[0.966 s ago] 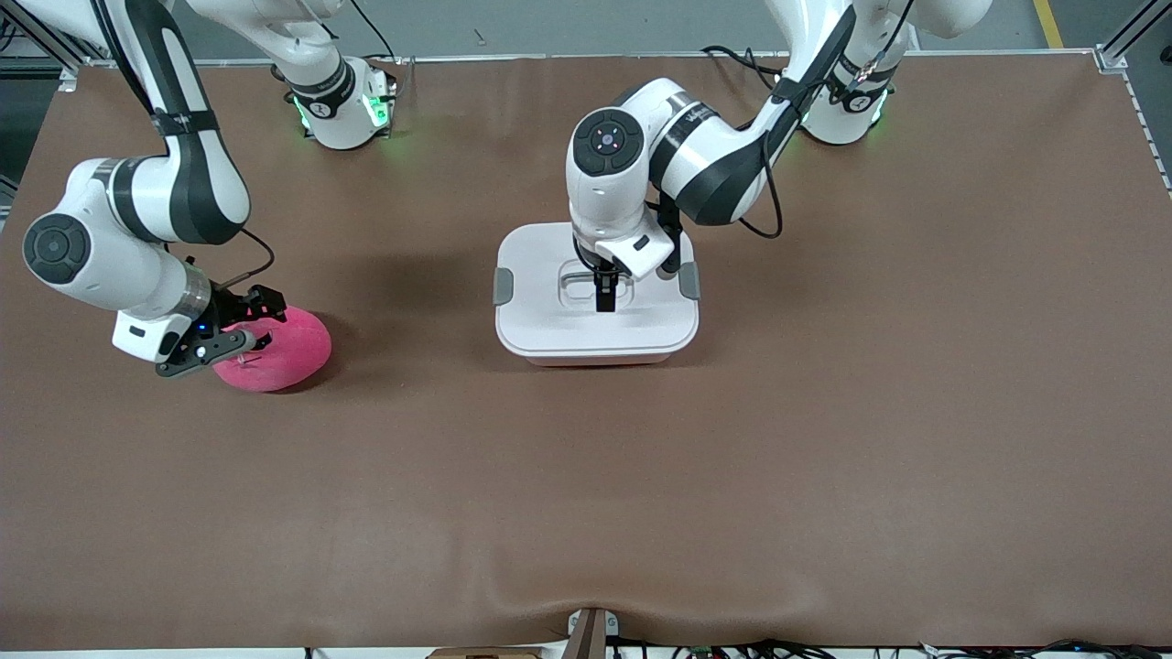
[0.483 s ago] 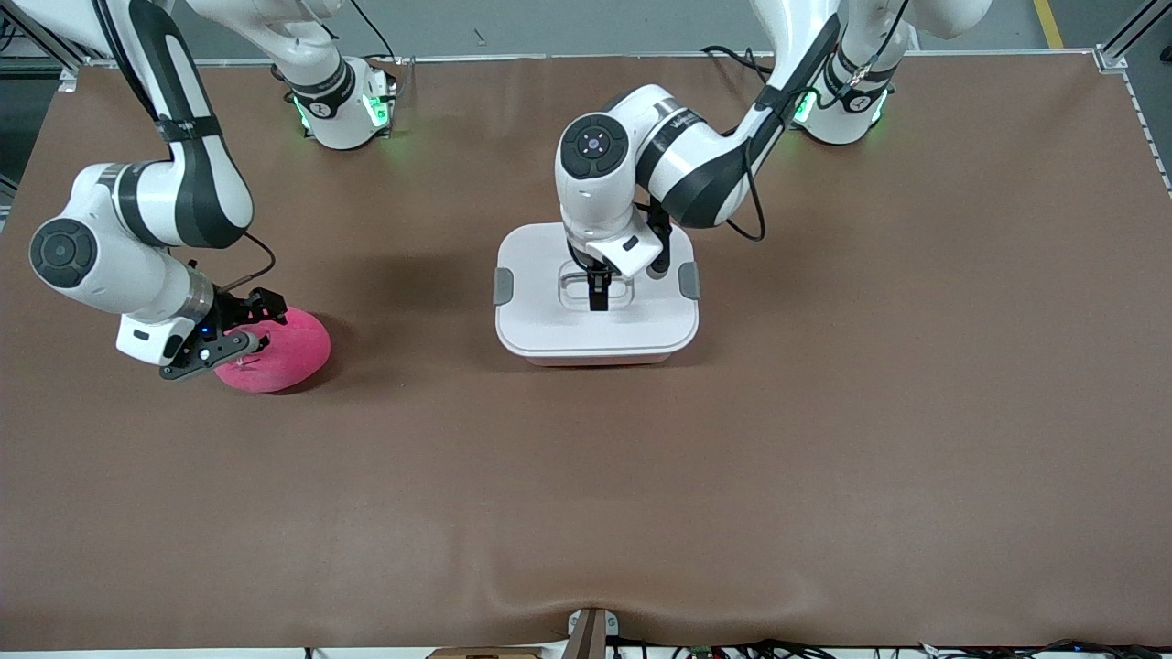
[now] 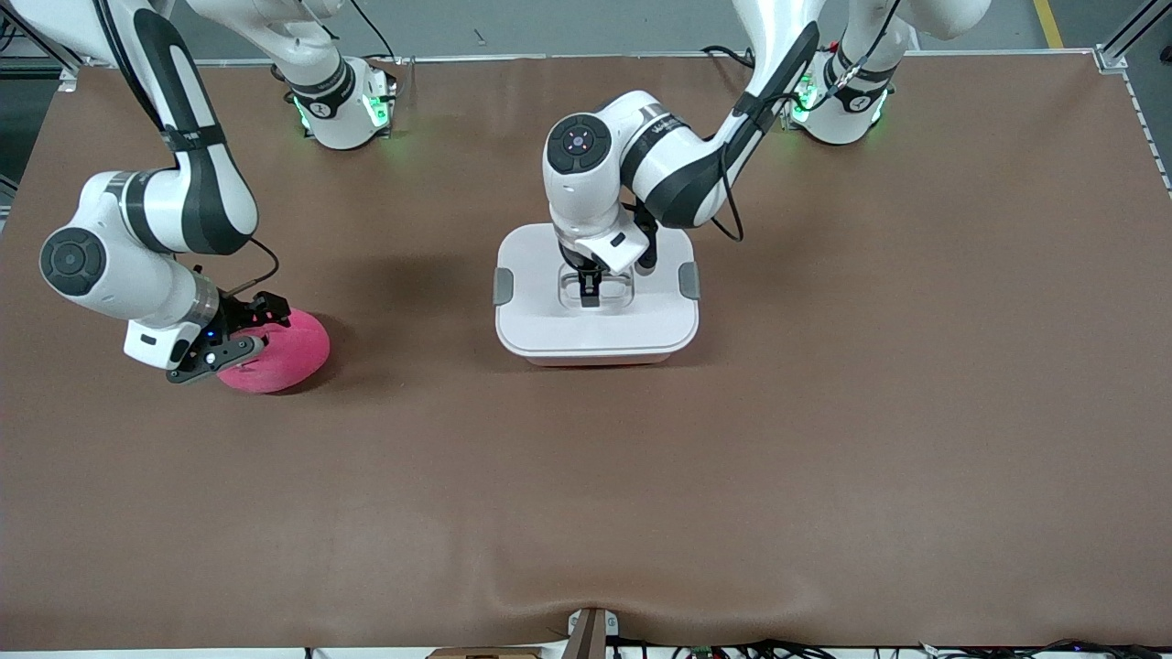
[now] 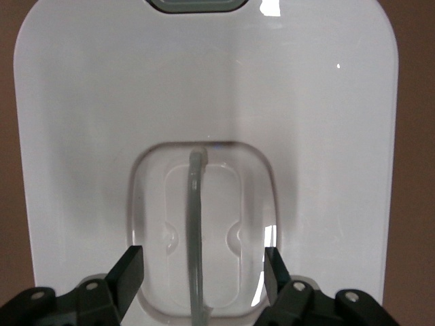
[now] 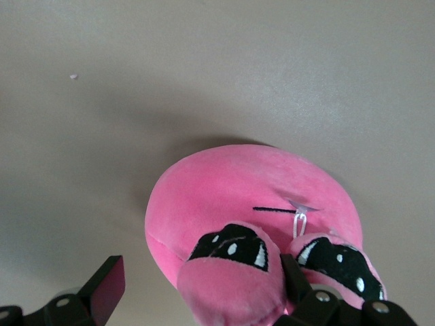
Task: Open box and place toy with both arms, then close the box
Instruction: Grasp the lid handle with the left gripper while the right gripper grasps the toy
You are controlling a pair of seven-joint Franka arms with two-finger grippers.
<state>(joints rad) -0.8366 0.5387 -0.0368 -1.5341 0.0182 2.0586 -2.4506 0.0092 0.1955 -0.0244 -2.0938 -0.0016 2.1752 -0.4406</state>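
Box point(image 3: 596, 316): we find it near the middle of the brown desk point(image 3: 824, 412), white lid point(image 4: 326, 115) on, a grey clip point(image 3: 503, 286) at each end. The recessed handle point(image 4: 196, 231) on top lies flat as a thin grey bar across its hollow.

Left hand point(image 3: 591, 291): we log it low over the lid's recess. Its fingers point(image 4: 129, 272) are spread wide, one on each side of the handle bar, gripping nothing.

Toy point(image 3: 275, 351): we find the pink plush on the desk toward the right arm's end, well apart from the box and a little nearer the front camera. Its snout point(image 5: 231, 288) and black-and-white eyes point(image 5: 234, 246) face the right wrist camera, and a small clear tag loop point(image 5: 299, 221) sits on its brow.

Right hand point(image 3: 229, 343): we log it down at the toy, fingers point(image 5: 109, 285) apart. One hangs clear of the plush above the bare desk; the other lies against the toy's face, so nothing is clamped yet.
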